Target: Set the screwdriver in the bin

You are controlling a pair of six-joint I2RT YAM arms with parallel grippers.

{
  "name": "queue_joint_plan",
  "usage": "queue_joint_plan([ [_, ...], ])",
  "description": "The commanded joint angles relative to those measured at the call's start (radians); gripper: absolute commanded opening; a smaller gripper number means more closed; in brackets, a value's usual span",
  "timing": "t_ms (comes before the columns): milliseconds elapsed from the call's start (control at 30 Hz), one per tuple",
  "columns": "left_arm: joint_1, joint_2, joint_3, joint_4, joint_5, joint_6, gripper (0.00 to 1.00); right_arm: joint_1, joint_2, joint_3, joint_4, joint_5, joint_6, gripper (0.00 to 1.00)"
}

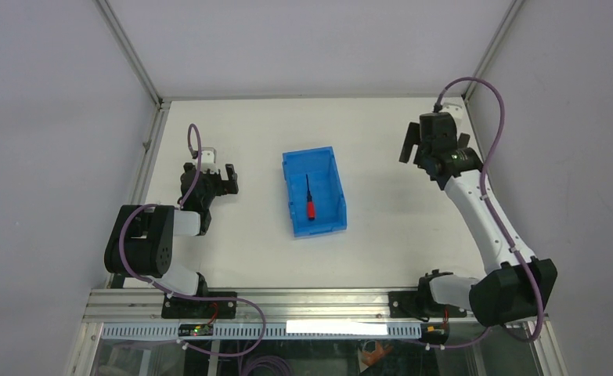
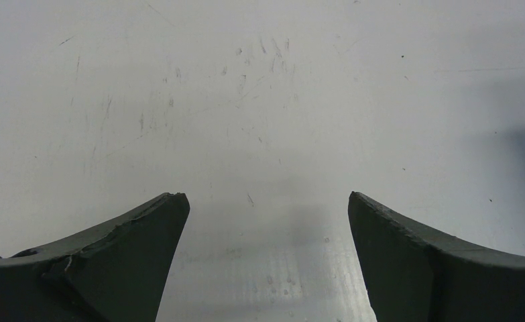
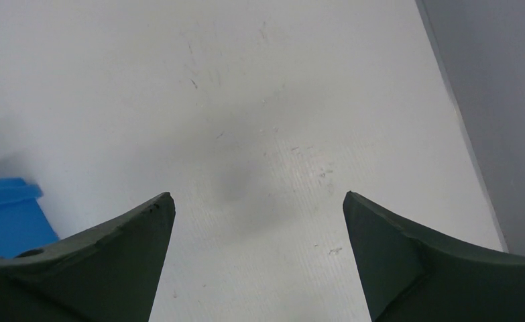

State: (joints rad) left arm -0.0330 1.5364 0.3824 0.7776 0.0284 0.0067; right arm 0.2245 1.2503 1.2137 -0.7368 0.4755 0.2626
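Note:
The blue bin (image 1: pixel 331 184) sits in the middle of the white table. The screwdriver (image 1: pixel 310 203), with red handle and thin black shaft, lies inside it, handle toward the near end. My left gripper (image 1: pixel 215 177) is open and empty, low over the table to the left of the bin; its wrist view shows only bare table between the jaws (image 2: pixel 267 201). My right gripper (image 1: pixel 434 146) is open and empty, raised at the back right, well clear of the bin. A corner of the bin (image 3: pixel 8 211) shows at the left of the right wrist view, away from the gripper (image 3: pixel 258 198).
The table (image 1: pixel 397 227) is bounded by an aluminium frame, with grey walls at the left, back and right. The table's right edge (image 3: pixel 457 114) shows in the right wrist view. Purple cables loop off both arms.

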Motion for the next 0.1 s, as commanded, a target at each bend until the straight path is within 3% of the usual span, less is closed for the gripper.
queue_joint_plan([
  [0,-0.005,-0.029,0.0,0.028,0.007,-0.019,0.99,-0.001,-0.082,-0.068,0.069,-0.118,-0.016,0.99],
  [67,-0.005,-0.029,0.0,0.028,0.007,-0.019,0.99,-0.001,-0.095,-0.088,0.083,-0.122,-0.015,0.99],
])
